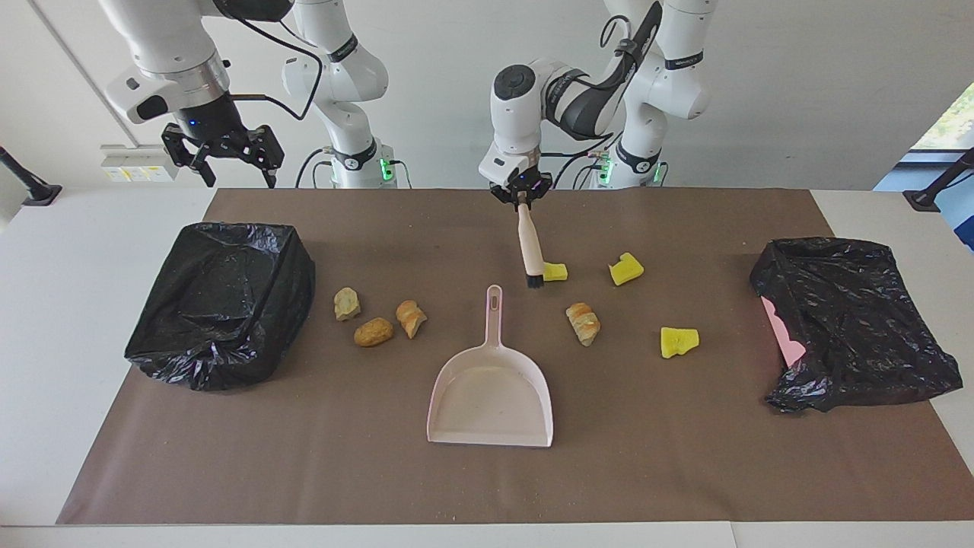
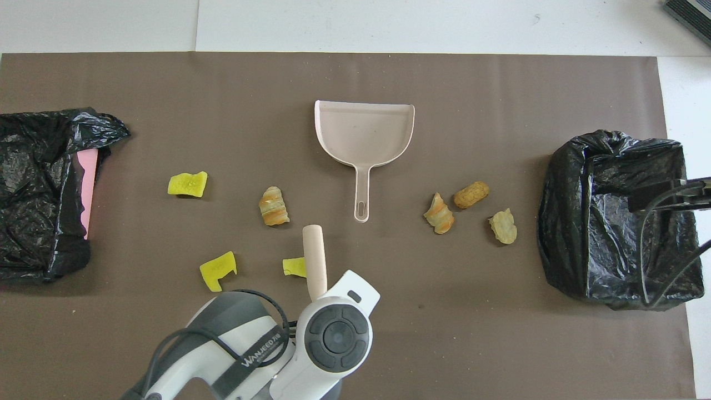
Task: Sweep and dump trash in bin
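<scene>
White jointed arms [image 1: 335,68], grey-black joint bands, black cables, black tools, green base lights.

A dustpan [image 1: 491,396] lies mid-table [image 1: 487,487], its handle pointing toward the robots. Three lumps [image 1: 374,332] sit between it and a bag-lined bin [image 1: 221,304] at the right arm's end. A fourth lump [image 1: 584,323] and three chunks [image 1: 625,269] lie toward the left arm's end, where a second bag [image 1: 852,323] rests. A brush [image 1: 529,247] hangs from the left claw [image 1: 521,199], its head beside the chunk nearest the dustpan handle. The right claw [image 1: 221,156] hangs high over the bin.
</scene>
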Tool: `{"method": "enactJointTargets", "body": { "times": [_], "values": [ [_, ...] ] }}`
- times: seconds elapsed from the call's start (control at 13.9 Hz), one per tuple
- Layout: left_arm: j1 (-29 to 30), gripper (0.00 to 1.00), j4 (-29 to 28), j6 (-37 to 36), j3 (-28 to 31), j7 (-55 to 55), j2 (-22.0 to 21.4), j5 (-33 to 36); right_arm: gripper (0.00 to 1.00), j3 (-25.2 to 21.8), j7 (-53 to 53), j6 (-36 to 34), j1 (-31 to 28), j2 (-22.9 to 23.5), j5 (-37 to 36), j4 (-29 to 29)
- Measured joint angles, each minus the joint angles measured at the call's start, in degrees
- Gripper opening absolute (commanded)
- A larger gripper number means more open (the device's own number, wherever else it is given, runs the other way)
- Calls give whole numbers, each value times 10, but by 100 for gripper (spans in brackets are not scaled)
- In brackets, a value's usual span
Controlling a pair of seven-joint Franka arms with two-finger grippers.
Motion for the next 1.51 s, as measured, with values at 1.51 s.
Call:
{"method": "enactJointTargets", "body": {
  "times": [1.51],
  "values": [
    [449, 0, 78, 61, -4, 531, 123, 72, 100, 7, 378, 374, 302, 309, 55, -10]
  ]
}}
